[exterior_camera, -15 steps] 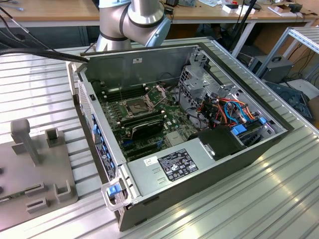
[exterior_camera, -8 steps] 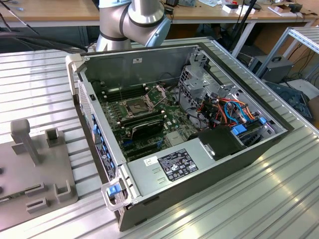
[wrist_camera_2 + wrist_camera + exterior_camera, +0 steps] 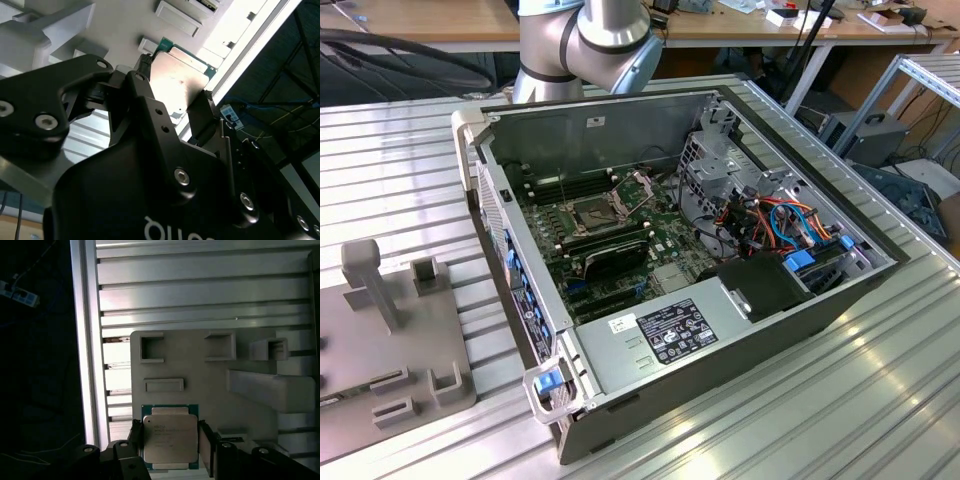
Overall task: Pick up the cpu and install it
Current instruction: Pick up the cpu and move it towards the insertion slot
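Observation:
The cpu (image 3: pixel 170 437), a small square chip with a silver-grey top on a green edge, sits between my gripper's (image 3: pixel 170 442) two black fingers (image 3: pixel 206 445) in both wrist views. The fingers press against its two opposite edges, over the light grey fixture plate (image 3: pixel 200 375). In the second wrist view the cpu (image 3: pixel 178 82) shows slanted between the fingertips of the gripper (image 3: pixel 176 82). The chip hangs well above the plate. In the exterior view the dark square socket (image 3: pixel 594 213) lies on the motherboard, its metal frame (image 3: pixel 636 184) hinged open.
An open computer case (image 3: pixel 620 125) lies on the ribbed metal table (image 3: pixel 880 380), with cables (image 3: pixel 780 220), a drive cage and a power supply (image 3: pixel 665 335) inside. The grey fixture plate (image 3: pixel 380 340) with raised blocks stands at the exterior view's left. The arm's base (image 3: pixel 582 45) rises behind the case.

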Controlling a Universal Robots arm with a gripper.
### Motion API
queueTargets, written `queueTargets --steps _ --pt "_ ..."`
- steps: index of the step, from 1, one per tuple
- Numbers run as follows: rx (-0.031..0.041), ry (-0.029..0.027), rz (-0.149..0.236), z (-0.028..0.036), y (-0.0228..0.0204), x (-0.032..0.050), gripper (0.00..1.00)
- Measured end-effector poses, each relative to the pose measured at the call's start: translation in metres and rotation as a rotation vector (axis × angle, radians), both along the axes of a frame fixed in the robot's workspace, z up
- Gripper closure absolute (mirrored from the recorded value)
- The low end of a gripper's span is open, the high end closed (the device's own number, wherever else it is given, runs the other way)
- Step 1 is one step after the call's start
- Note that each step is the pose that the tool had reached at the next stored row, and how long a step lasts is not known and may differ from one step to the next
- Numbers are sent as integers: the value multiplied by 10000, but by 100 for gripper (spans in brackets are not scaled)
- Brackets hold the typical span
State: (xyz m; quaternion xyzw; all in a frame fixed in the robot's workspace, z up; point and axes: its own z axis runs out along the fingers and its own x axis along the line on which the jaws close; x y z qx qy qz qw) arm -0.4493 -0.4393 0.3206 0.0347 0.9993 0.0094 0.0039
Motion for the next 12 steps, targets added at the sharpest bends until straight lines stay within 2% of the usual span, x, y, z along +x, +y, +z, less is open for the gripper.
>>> queueTargets --steps 12 --pt "0 -14 0 355 0 0 45"
